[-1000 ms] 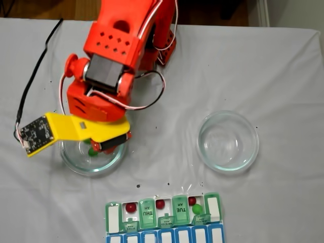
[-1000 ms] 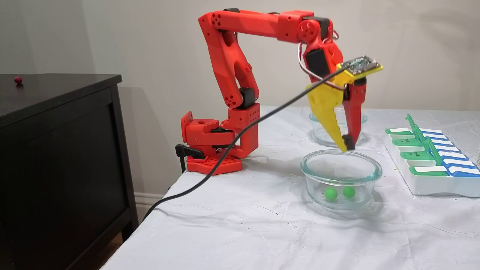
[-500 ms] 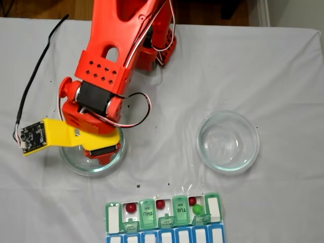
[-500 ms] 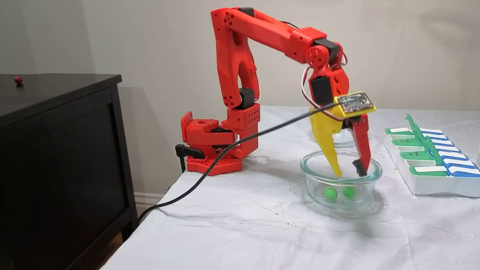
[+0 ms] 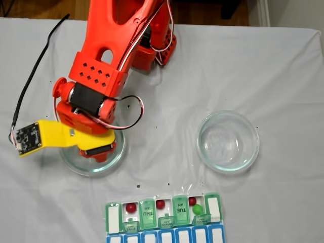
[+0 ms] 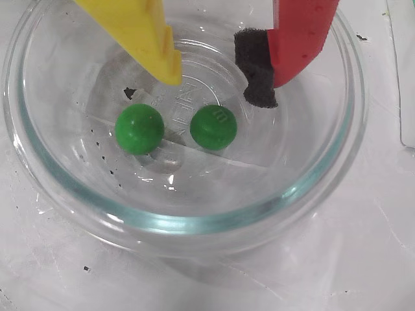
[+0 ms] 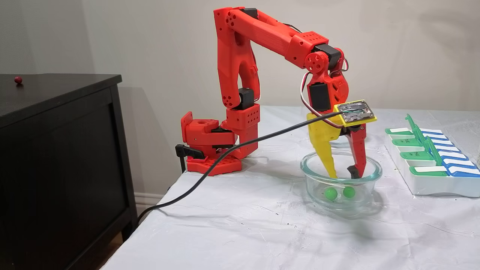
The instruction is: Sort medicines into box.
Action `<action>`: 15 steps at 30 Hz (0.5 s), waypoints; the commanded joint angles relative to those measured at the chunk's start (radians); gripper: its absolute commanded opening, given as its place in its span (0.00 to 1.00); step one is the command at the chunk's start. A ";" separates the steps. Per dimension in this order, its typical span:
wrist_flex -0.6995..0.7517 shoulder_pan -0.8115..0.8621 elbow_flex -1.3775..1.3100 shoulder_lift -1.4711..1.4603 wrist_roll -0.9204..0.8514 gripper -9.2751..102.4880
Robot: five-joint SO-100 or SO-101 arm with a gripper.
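Near edge, a fixed view: the pill organizer (image 5: 163,217) lies at the bottom of the picture on the white tablecloth (image 5: 283,71), with a row of green lids above a blue row.
Open compartments: three dark red pills (image 5: 131,207) sit one each in three open wells; the rightmost of these wells also holds a green pill (image 5: 197,209).
Lids: green lids marked THU and TUE lie shut between the open wells.
Left glass dish: a round clear dish (image 6: 194,223) stands left of centre and holds two green pills.
Green pills in the dish: in the wrist view the left green pill (image 6: 139,128) and the right green pill (image 6: 214,127) lie side by side on the dish floor, close but apart.
Gripper: the gripper (image 6: 217,81) hangs inside the dish rim, above the two pills and touching neither.
Jaws: part open, the yellow finger (image 6: 142,32) left, the red finger (image 6: 301,35) with its black foam pad (image 6: 256,68) right; nothing held.
Right glass dish: a second clear dish (image 5: 228,142) stands well apart, to the right.
Far: the red arm's base (image 7: 210,144) stands at the table's back edge.
Cabinet: a dark red ball (image 7: 17,79) rests on a black cabinet (image 7: 56,150) left of the table.
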 commanded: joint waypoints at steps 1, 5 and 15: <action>0.009 0.000 -0.100 0.037 -0.026 0.23; 0.017 -0.006 -0.107 0.058 -0.066 0.23; 0.023 0.012 -0.173 -0.031 -0.308 0.25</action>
